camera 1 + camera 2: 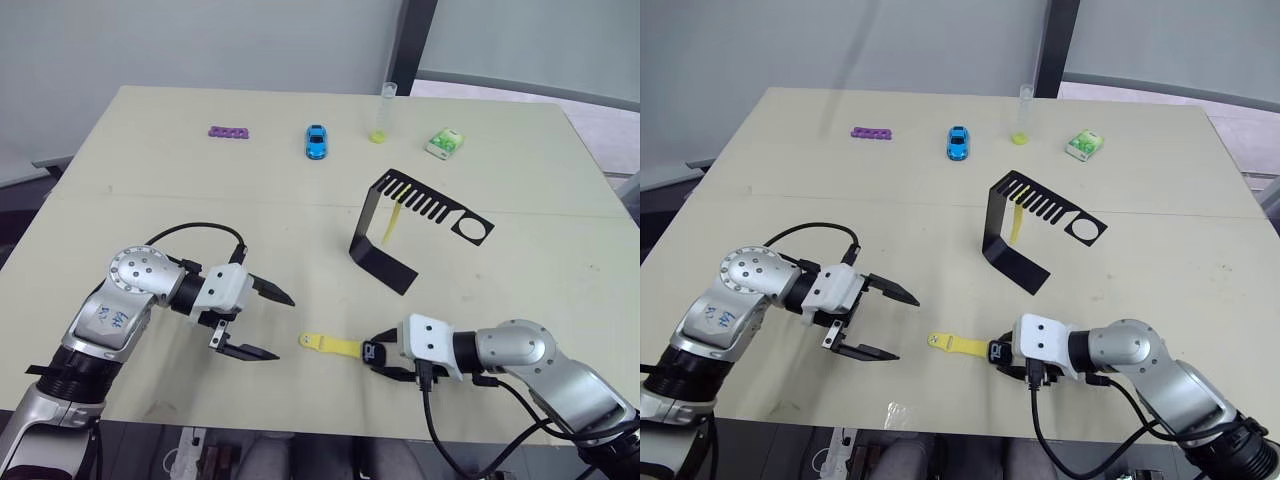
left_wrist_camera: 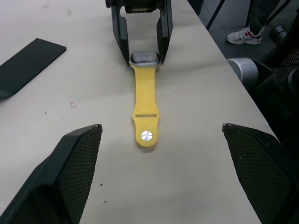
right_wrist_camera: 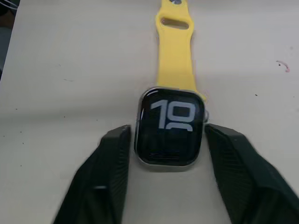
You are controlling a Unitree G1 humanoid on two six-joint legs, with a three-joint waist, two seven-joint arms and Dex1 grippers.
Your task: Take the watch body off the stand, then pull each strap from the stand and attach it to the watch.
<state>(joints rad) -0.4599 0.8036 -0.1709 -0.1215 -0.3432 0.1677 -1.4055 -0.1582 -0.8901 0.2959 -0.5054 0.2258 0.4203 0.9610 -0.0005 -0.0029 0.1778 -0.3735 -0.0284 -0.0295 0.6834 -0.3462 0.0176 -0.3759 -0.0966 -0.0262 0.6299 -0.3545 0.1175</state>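
Right gripper (image 3: pixel 169 154) opens around watch body (image 3: pixel 170 127) | strap (image 1: pixel 332 344) lies flat, pointing at open left gripper (image 1: pixel 264 322)

A robotics test room in an office-style building — a plain beige table (image 1: pixel 300 200) set against bare grey walls and a dark window frame (image 1: pixel 415 35). Assorted props line its far edge — a purple block strip (image 1: pixel 230 132), blue toy car (image 1: pixel 316 141), clear tube (image 1: pixel 382 112), green-white box (image 1: pixel 445 143).
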